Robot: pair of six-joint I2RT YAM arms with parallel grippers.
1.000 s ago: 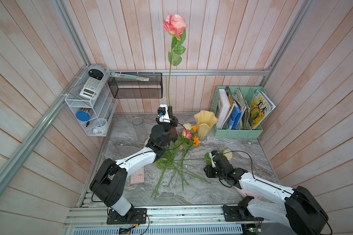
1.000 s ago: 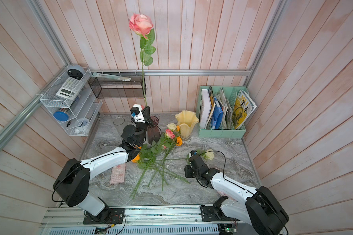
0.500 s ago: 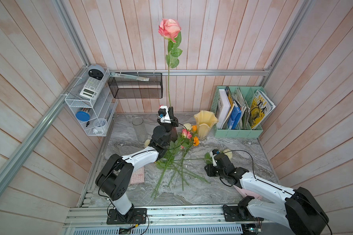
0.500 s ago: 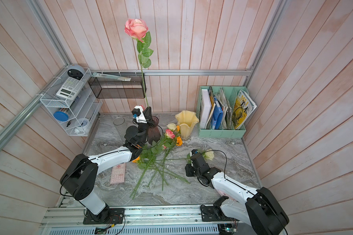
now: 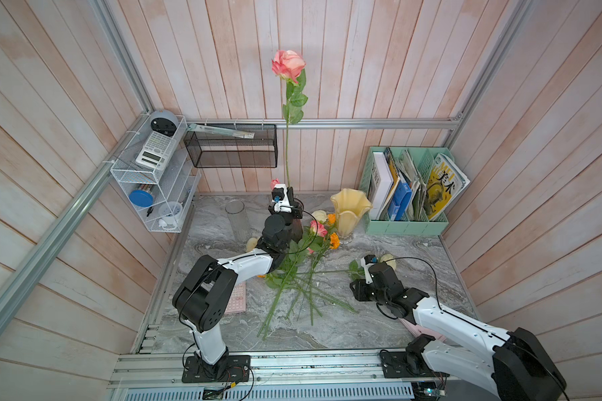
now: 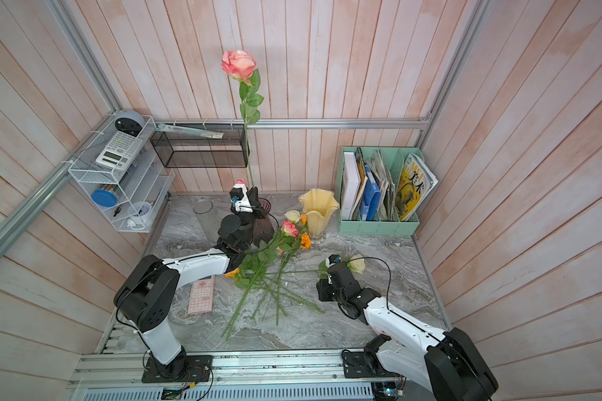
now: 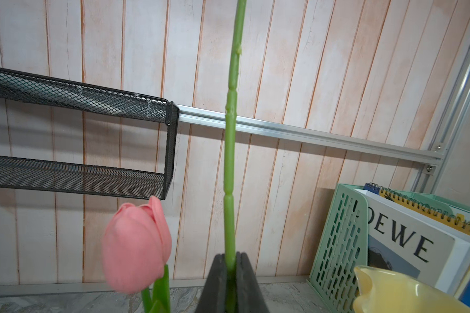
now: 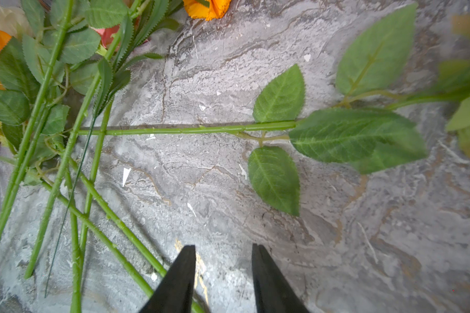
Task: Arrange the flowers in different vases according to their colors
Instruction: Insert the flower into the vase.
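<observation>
With the left gripper (image 7: 230, 261) pinching the pink rose (image 5: 288, 66) upright at the dark purple vase (image 6: 264, 227), lower its stem straight into the mouth; the right gripper (image 8: 223, 250) hangs spread, empty.

Count: 2 arms – left arm (image 5: 247, 265), right arm (image 5: 449, 317); 3 vases – glass vase (image 5: 237, 222), dark vase (image 6: 264, 229), yellow vase (image 5: 349, 211). Flower heads in view, 10, stems too tangled to count: 4 pink – tall rose (image 5: 288, 64), tulip (image 7: 136, 244), pile rose (image 5: 319, 229), half-hidden bloom; 3 orange – upper bloom (image 5: 331, 218), lower bloom (image 5: 334, 240), left-arm bloom (image 6: 232, 272); 3 cream – far bud (image 5: 318, 216), left-arm bud (image 5: 251, 243), right-arm bud (image 5: 388, 262). Also 2 calculators – white calculator (image 5: 153, 151), pink calculator (image 6: 201, 295); 2 wall racks – wire rack (image 5: 132, 173), mesh rack (image 5: 230, 158); 1 file holder (image 5: 407, 227), books inside too packed to count.
</observation>
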